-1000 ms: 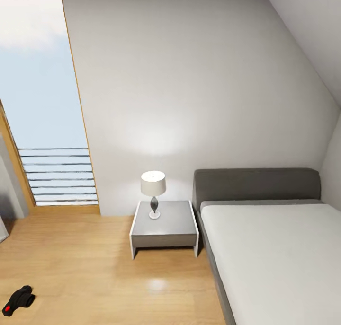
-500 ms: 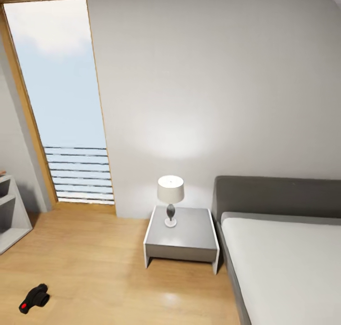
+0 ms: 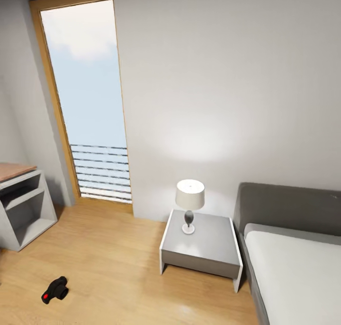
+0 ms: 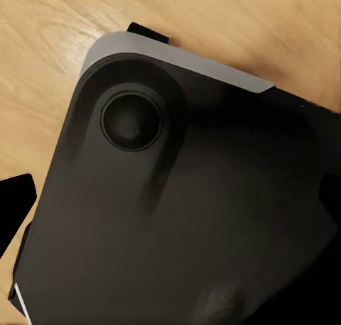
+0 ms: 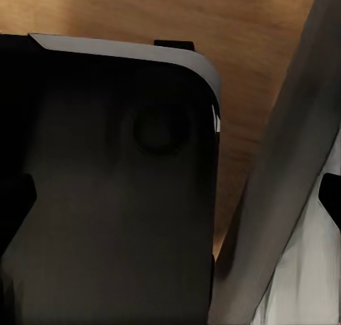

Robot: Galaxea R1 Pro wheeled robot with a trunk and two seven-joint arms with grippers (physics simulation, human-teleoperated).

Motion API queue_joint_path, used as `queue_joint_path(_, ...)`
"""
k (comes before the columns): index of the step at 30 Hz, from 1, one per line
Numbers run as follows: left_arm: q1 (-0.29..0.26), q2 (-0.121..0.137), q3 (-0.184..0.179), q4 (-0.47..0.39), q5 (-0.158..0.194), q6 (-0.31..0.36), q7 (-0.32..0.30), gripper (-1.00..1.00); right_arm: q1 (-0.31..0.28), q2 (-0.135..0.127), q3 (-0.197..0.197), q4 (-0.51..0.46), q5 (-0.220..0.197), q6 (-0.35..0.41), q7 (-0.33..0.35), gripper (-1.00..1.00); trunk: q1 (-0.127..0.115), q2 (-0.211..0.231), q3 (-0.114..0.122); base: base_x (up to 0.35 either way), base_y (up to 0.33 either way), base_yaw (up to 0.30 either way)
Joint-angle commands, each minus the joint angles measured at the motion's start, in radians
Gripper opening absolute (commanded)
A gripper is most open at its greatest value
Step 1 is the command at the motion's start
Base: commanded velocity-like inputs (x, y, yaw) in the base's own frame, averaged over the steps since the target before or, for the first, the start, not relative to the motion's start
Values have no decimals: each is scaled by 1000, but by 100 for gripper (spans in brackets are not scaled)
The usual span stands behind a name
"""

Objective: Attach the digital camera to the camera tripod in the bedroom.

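Observation:
The digital camera [image 3: 54, 290], small and black with a red button, lies on the light wood floor of the bedroom, low at the left of the head view. The camera tripod is out of view. In the left wrist view my left gripper [image 4: 170, 204] hangs over my own black base [image 4: 177, 218], its dark fingertips [image 4: 14, 201] far apart with nothing between them. My right gripper [image 5: 174, 197] also hangs over the base [image 5: 106, 197], its fingertips [image 5: 15, 197] spread just as wide and holding nothing.
A wood-topped white shelf unit [image 3: 21, 206] stands at the left wall. A tall window [image 3: 90, 102] with railing is behind. A grey nightstand [image 3: 203, 256] with a lamp [image 3: 190, 199] sits beside the grey-headboard bed [image 3: 298, 273]. Open floor lies around the camera.
The head view has swung left, so everything has slid right in the picture and the shelf unit has come into sight. Nothing in the room itself has moved.

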Motion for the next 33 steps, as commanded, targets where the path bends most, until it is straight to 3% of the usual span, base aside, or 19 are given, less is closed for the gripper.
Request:
queue_joint_path(1,0,0,2,-1,5,-1,0,100,0,0,0,1,4,-4,-2,100,0,0,-1,28,0,270)
queue_joint_path(33,0,0,2,-2,8,-1,0,100,0,-2,0,1,4,-4,-2,100,0,0,-1,3,0,270)
